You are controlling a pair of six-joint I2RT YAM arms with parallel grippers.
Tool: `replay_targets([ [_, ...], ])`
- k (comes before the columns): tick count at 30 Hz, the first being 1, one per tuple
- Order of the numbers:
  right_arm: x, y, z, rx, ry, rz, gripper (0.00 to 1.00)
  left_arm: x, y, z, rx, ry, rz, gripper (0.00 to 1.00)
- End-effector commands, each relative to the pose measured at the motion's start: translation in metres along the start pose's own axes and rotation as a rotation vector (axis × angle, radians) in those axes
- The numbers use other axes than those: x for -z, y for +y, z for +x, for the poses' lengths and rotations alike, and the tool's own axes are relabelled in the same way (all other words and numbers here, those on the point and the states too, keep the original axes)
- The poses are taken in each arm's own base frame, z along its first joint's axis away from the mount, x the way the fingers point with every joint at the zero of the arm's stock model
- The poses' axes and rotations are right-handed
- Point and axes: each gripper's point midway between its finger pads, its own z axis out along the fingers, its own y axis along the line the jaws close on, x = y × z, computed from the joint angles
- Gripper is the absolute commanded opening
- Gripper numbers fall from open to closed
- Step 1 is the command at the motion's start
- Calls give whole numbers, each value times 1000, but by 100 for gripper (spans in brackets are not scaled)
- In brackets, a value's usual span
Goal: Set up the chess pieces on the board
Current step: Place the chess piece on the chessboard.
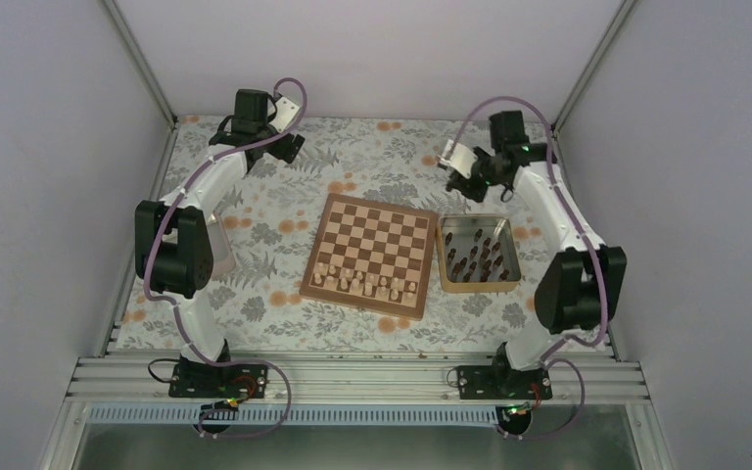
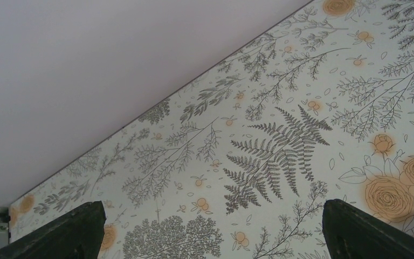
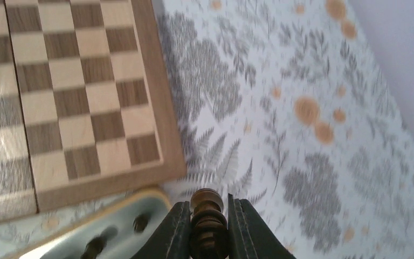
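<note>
Right gripper [image 3: 207, 237]: jaws closed on one dark brown chess piece [image 3: 205, 204], ringed stem and round top, held in the air just behind the tray [image 3: 121, 222], beside the board [image 3: 86, 108] at desk centre. Left gripper [image 2: 210, 240]: jaws wide apart, far-left corner.

The right wrist view's bottom edge is cutting off the dark brown wooden chess piece [image 3: 206, 215] and tan-rimmed rectangular tray [image 3: 116, 224].

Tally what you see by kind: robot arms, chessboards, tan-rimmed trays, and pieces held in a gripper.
Robot arms: 2, left arm and right arm
Chessboard: 1
Tan-rimmed tray: 1
Dark chess piece in right gripper: 1
Total: 5
</note>
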Motion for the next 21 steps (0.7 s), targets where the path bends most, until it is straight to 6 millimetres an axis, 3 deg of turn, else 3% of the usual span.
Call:
replay_targets([
  [1, -28, 4, -47, 36, -96, -103, 7, 15, 6, -17, -17, -46, -32, 100],
  [4, -45, -1, -77, 75, -146, -131, 7, 19, 12, -20, -27, -50, -61, 100],
  [9, -94, 14, -102, 124, -148, -213, 8, 23, 17, -23, -37, -49, -79, 100],
  [13, -122, 25, -113, 147, -130, -245, 8, 25, 18, -24, -40, -48, -85, 100],
  [21, -140, 34, -116, 169, -60, -255, 9, 23, 16, -21, -46, -41, -77, 100],
])
